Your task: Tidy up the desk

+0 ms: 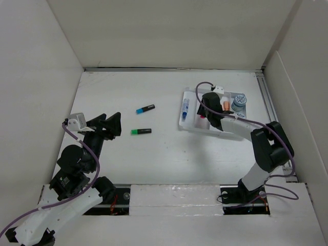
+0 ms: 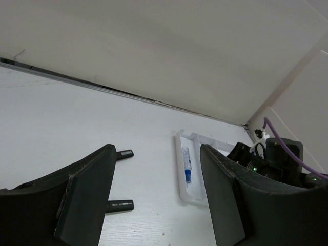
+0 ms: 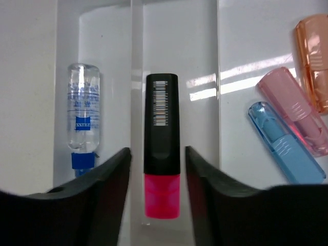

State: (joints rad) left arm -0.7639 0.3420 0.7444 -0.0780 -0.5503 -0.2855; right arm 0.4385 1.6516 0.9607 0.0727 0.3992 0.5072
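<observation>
A: How is the right gripper (image 3: pixel 157 154) standing?

B: It is hanging over the white tray (image 3: pixel 136 51) with its jaws partly open. Its fingers (image 3: pixel 110 179) are flanking the pink highlighter (image 3: pixel 161 128), which is lying in the middle compartment. A thin gap is showing on each side, so it is gripping nothing.

A: And the left gripper (image 1: pixel 107 123)?

B: It is hovering above the left side of the desk (image 1: pixel 169 154). Its jaws are spread wide and are holding nothing.

A: Where is the desk sitting in all this?

B: It is filling the whole floor of the top view, with white panels walling it in. The tray is resting on its far right part.

A: What are you counting?

B: Three highlighters. The pink one is in the tray. The blue highlighter (image 1: pixel 145 108) and the green highlighter (image 1: pixel 141 131) are lying loose on the desk, near each other and well apart from the tray.

A: What else is lying in the tray?

B: One clear bottle (image 3: pixel 84 115) with a blue cap is lying in the left compartment. Three translucent pieces are lying in the right one: a blue piece (image 3: pixel 284 143), a pink piece (image 3: pixel 294 118) and an orange piece (image 3: pixel 313 61). Two round blue-grey objects are sitting at the tray's far right end.
</observation>
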